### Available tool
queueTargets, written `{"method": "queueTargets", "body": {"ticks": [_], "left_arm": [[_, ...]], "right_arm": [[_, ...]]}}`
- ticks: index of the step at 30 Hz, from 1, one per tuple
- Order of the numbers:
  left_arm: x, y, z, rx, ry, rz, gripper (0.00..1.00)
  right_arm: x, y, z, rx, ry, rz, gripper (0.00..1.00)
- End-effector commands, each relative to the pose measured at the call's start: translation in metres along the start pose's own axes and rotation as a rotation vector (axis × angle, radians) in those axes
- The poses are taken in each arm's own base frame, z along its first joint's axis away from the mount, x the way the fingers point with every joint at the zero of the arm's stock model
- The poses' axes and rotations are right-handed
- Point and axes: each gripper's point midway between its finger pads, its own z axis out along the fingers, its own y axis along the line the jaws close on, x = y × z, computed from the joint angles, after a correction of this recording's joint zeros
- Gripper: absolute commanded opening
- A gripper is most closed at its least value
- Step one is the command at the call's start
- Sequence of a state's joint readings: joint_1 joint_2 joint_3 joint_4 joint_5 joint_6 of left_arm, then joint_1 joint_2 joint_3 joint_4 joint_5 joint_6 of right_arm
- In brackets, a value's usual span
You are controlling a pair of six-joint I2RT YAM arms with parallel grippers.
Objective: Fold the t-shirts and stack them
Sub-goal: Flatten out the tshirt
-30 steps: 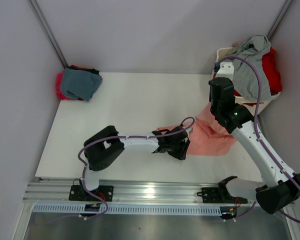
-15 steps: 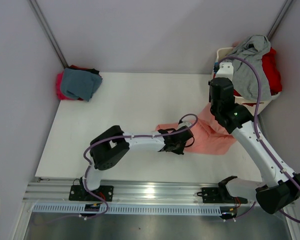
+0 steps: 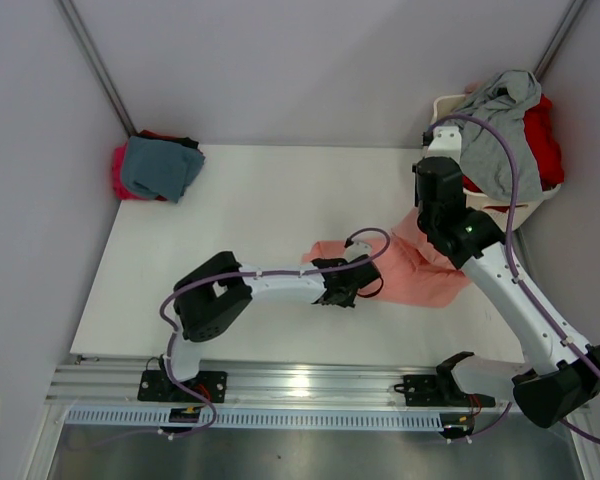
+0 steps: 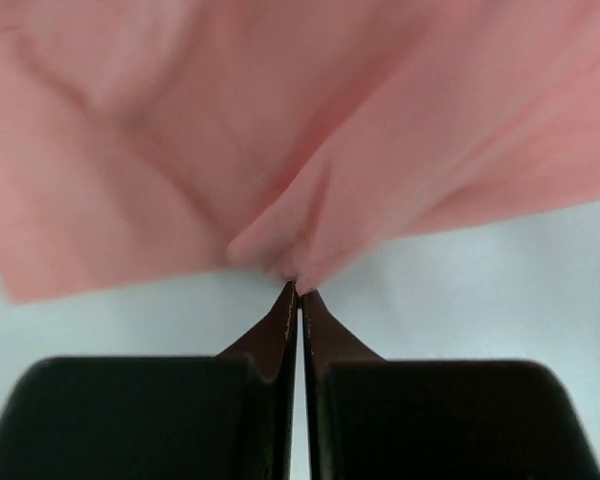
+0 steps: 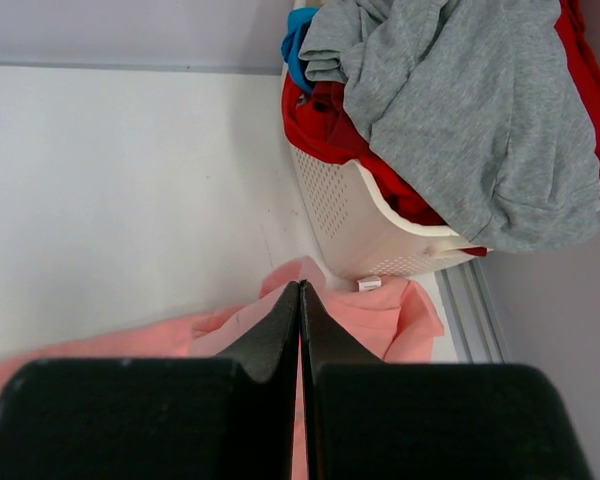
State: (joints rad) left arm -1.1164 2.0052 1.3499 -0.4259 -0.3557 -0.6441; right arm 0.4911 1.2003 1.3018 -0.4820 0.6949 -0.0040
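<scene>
As far as progress could be judged: an early-to-middle stage was indicated, with one pile begun and several shirts not yet folded.
Done: a small pile topped by a folded teal-blue cloth shirt [image 3: 158,168], with magenta and black cloth beneath it, was seen at the 10 o'clock corner of the white table [image 3: 250,200].
In hand: a large salmon-pink cloth t-shirt [image 3: 425,272] was found crumpled, not flat, on the table toward 4 o'clock.
Left gripper [image 4: 298,290]: its fingers were pressed together on a pinched fold at the near edge of the salmon-pink cloth t-shirt.
Right gripper [image 5: 300,288]: its fingers were closed on a raised peak of the same shirt, at its 2 o'clock side, near the basket.
Left to do: flattening, folding and carrying to the pile were judged outstanding for this shirt.
Waiting: a grey knit shirt [image 5: 460,100] and a red shirt [image 5: 330,130] were seen heaped in the white slotted plastic laundry basket [image 5: 345,205] at 2 o'clock.
</scene>
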Motion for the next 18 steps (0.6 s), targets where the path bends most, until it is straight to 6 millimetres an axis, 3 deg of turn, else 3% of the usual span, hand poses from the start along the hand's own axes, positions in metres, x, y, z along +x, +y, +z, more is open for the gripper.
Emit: {"method": "queueTargets", "body": {"ticks": [1,3,7,11,14,18], "left_arm": [[-0.018,0.051,-0.045,-0.137,-0.051,0.066,0.01],[-0.042,0.072,-0.067,-0.178,-0.109,0.049,0.01],[-0.095,0.116,-0.132,-0.210,-0.242,-0.013,0.00],[-0.127,0.159,-0.186,-0.273,-0.340,-0.055,0.00],[-0.138,0.185,-0.227,-0.335,-0.394,-0.046,0.01],[-0.137,0.231,-0.282,-0.487,-0.426,-0.042,0.01]], "right_arm": [[-0.028,-0.019,-0.011,0.041,-0.073,0.037,0.00],[-0.034,-0.026,-0.010,0.055,-0.082,0.048,0.00],[-0.051,-0.041,-0.014,0.077,-0.116,0.084,0.00],[-0.060,-0.049,-0.020,0.078,-0.140,0.106,0.00],[-0.066,-0.053,-0.026,0.076,-0.154,0.121,0.00],[-0.074,-0.062,-0.035,0.086,-0.182,0.132,0.00]]}}
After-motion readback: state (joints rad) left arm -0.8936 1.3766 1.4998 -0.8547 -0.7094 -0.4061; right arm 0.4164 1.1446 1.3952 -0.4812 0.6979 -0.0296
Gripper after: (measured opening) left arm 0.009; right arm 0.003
